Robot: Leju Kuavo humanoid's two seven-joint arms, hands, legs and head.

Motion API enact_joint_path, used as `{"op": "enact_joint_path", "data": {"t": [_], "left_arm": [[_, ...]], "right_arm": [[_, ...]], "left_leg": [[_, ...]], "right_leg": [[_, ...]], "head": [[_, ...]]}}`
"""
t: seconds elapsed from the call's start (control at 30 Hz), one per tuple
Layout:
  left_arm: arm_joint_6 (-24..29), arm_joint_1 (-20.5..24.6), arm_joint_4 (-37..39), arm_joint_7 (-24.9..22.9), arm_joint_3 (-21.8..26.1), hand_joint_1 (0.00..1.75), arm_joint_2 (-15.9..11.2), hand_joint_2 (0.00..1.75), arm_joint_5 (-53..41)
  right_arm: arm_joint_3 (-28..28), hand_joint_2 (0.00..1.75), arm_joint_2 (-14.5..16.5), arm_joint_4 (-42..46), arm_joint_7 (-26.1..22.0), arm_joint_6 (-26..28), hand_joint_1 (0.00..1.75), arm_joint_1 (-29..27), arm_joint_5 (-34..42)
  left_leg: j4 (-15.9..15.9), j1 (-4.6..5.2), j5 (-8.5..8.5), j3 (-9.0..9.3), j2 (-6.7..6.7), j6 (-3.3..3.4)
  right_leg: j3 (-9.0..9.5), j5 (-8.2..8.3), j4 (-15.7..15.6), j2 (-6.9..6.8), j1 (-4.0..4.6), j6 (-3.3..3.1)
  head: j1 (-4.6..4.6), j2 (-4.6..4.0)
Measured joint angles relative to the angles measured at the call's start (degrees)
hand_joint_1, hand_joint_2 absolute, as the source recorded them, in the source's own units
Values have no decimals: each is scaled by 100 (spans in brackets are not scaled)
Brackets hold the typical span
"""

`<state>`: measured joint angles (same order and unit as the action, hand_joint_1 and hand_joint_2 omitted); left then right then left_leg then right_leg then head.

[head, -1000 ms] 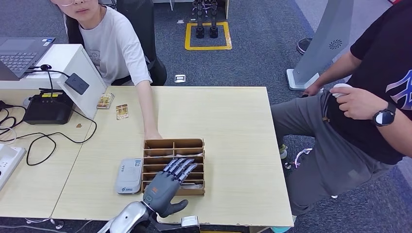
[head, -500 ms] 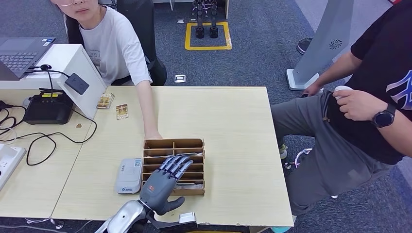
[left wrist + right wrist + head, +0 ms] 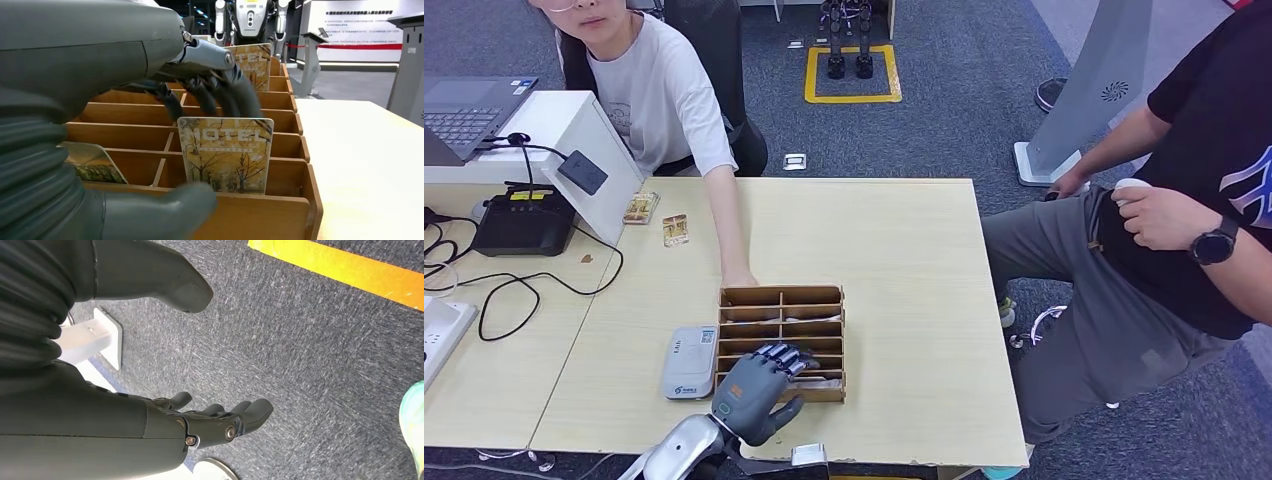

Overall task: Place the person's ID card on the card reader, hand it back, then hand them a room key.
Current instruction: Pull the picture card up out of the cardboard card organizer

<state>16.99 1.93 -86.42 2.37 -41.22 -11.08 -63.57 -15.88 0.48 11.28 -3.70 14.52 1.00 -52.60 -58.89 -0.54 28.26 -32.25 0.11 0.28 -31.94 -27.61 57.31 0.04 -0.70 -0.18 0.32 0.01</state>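
Blue-grey carpet around a pale wooden bench [image 3: 904,260]; wooden slotted card box [image 3: 782,340] near its front edge, grey card reader [image 3: 689,362] just beside the box. Seated person's hand [image 3: 737,280] rested at the box's far rim. Second person in a black shirt sat off the bench's other end.

Left robot hand [image 3: 757,385] hovered over the near slots, fingers curled down. Left wrist view gave what the head view couldn't: a room key [image 3: 226,155] printed "HOTEL" stood upright in a near slot, dark fingertips [image 3: 235,97] at its top edge, thumb low at the box's front wall. Whether the fingers had really clamped the card couldn't be told. No ID card seen on the reader.

Step looked like the room-key pick. Next move would likely need a firm pinch on the card's top edge, then a straight lift clear of the slot.

Right robot hand [image 3: 210,422] hung over carpet, fingers apart, holding nothing.
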Motion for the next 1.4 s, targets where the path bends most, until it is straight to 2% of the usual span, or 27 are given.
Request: {"op": "enact_joint_path", "data": {"t": [0.47, 0.6, 0.67, 0.73, 0.83, 0.9, 0.97, 1.07, 1.2, 1.3, 1.4], "left_arm": [[-53, -6, 13, 154, 0, 175, -9, 175, 216], [1, 3, -29, 406, 45, 175, -105, 175, 800], [66, 67, -215, 470, 150, 175, -284, 175, 1180], [91, 210, -557, 534, 364, 175, -606, 175, 1551], [-345, 498, -1168, 873, 1113, 175, -1155, 175, 2082], [-652, 614, -1464, 1077, 1636, 175, -1332, 175, 2139], [-716, 658, -1671, 1167, 1941, 175, -1415, 175, 2162], [-895, 925, -1911, 1126, 2289, 175, -1711, 175, 2776], [-1734, 1798, -2104, 998, 3086, 175, -2293, 175, 3887], [-2086, 2300, -2147, 852, 3643, 175, -2558, 175, 3986], [-2075, 2444, -2152, 797, 3945, 175, -2662, 175, 3843]], "right_arm": [[-175, 175, 0, 2, -40, -1, 0, 7, -25], [-192, 175, 0, 2, -58, -7, 0, 10, -62], [-213, 175, 0, 2, -82, -11, 0, 12, -85], [-244, 175, 0, 2, -114, -12, 0, 14, -107], [-291, 175, 0, 2, -143, -16, 0, 13, -155], [-313, 175, 0, 2, -147, -19, 0, 14, -178], [-323, 175, 0, 2, -150, -19, 0, 19, -202], [-340, 175, 0, 2, -177, -34, 0, 27, -246], [-416, 175, 0, 2, -232, -78, 0, 46, -287], [-453, 175, 3, 2, -234, -88, 0, 53, -327], [-467, 175, 15, 2, -236, -88, 0, 56, -343]], "left_leg": [[0, 0, 0, 0, 0, 0], [0, -1, 0, -1, 0, 0], [0, -3, -4, -3, 0, -2], [0, -7, -9, -5, 0, -6], [1, -11, -16, -4, 1, -15], [1, -11, -18, -3, 0, -18], [2, -11, -18, -4, 0, -19], [-1, -14, -23, -16, 0, -20], [-2, -16, -33, -24, -2, -22], [-2, -14, -33, -21, 5, -23], [-2, -13, -33, -22, 6, -23]], "right_leg": [[0, 0, 0, 0, 0, 0], [-1, 0, 0, 0, 0, 0], [-3, 1, 1, 0, 1, -1], [-6, 4, 4, 0, 4, -5], [-9, 8, 9, 0, 10, -13], [-9, 8, 12, 0, 12, -13], [-10, 8, 13, 0, 15, -14], [-21, 13, 14, 0, 17, -17], [-26, 18, 15, -6, 19, -23], [-28, 20, 17, 0, 19, -25], [-30, 20, 17, 1, 19, -25]], "head": [[-1, 0], [-1, 0], [0, 0], [-1, 0], [-3, -1], [-3, 0], [-1, 0], [0, 0], [0, 1], [-1, 0], [-1, 0]]}}
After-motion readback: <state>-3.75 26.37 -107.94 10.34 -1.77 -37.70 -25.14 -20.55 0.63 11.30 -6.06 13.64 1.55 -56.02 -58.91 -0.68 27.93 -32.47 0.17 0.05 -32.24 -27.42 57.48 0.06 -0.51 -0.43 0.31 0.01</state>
